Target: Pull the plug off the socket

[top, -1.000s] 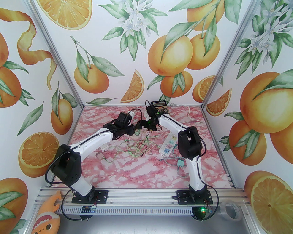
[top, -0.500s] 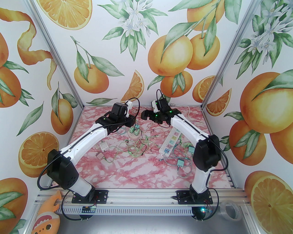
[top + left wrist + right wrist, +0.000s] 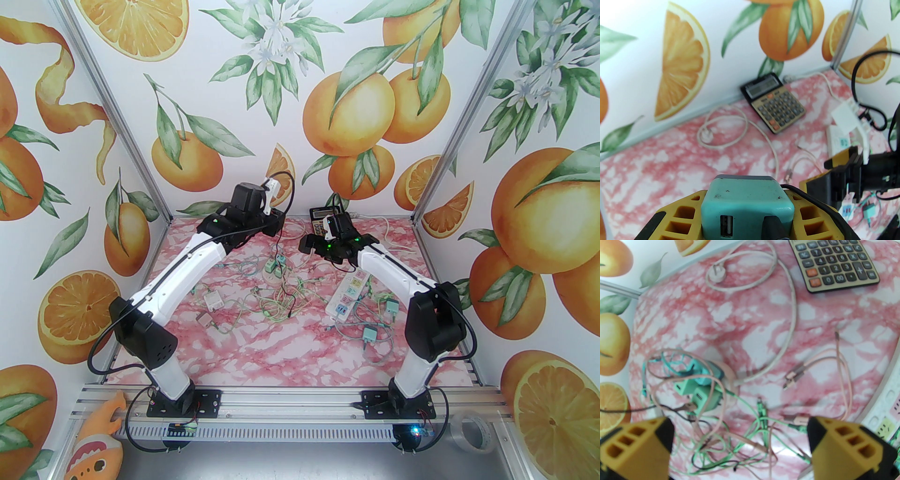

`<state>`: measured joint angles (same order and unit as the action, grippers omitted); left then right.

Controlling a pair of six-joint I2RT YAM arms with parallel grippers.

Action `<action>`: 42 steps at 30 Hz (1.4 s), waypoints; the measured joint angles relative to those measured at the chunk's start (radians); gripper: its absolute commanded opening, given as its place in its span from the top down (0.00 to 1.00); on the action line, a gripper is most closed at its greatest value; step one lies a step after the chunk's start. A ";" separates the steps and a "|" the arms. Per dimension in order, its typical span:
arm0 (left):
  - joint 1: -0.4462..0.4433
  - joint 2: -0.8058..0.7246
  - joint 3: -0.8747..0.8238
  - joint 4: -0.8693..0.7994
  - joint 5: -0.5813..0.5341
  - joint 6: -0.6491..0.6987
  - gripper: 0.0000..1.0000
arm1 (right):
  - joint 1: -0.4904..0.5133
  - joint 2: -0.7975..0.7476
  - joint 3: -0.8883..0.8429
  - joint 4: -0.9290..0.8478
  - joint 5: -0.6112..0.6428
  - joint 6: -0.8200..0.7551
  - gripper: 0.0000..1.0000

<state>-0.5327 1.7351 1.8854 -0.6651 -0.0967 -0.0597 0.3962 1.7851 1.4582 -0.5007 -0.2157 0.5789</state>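
Pink-and-white marble-print counter point(image 3: 281, 356), flat and smooth. A long white plastic power strip point(image 3: 349, 293) with pastel outlet panels lies on the right half. The calculator point(image 3: 321, 216) is a flat rectangle with a tan face and dark keys, at the back wall. A round pale socket base point(image 3: 730, 377) sits mid-counter and holds 2 mint green cube plugs point(image 3: 703, 399) plus 1 darker teal one, with cords trailing out. The left pincer point(image 3: 747, 206) has yellow ribbed fingers, partly closed and clamped on the teal plug point(image 3: 745, 194). That plug is a rounded, scuffed plastic cube with a USB port on its near face and a black cable point(image 3: 280, 243) plugged in beside the port. It is held in the air above the back-left of the counter, clear of the socket base, and the black cable hangs down to the cable tangle point(image 3: 281, 304). The right pincer point(image 3: 739, 427) is spread wide with nothing in it, hovering over the tangle, with the socket base below and to its left in the right wrist view. The tangle is thin green, pink and black cords, loose on the counter. A thicker white cord point(image 3: 791, 310) loops at the back, its round plug head lying flat. 2 loose teal adapters point(image 3: 369, 333) lie near the strip's near-right side. 1 small white and 1 pink adapter block point(image 3: 213, 300) lie left of the tangle.
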 measured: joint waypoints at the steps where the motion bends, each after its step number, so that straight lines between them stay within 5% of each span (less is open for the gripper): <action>1: 0.003 0.000 0.018 -0.006 -0.009 0.007 0.96 | 0.000 0.000 0.000 0.003 0.000 0.000 0.00; 15: 0.169 -0.082 0.092 -0.083 -0.084 0.040 0.95 | 0.000 0.001 0.006 0.009 -0.002 0.000 0.00; 28: 0.192 -0.156 0.090 -0.082 -0.125 0.059 0.96 | 0.000 0.010 0.039 0.009 -0.005 -0.003 0.00; 33: 0.229 -0.241 -0.034 -0.061 -0.122 0.049 0.94 | 0.000 0.018 0.040 0.008 -0.005 -0.003 0.00; 38: 0.215 -0.353 -0.201 -0.023 -0.043 0.028 0.93 | 0.002 0.024 0.042 0.007 -0.005 -0.003 0.00; 42: 0.123 -0.379 -0.250 -0.004 0.000 0.014 0.94 | 0.003 0.045 0.065 0.006 -0.005 -0.003 0.00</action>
<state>-0.4099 1.3563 1.6352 -0.6693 -0.0967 -0.0460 0.3988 1.8305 1.5230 -0.4946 -0.2211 0.5762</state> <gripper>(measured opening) 0.411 0.997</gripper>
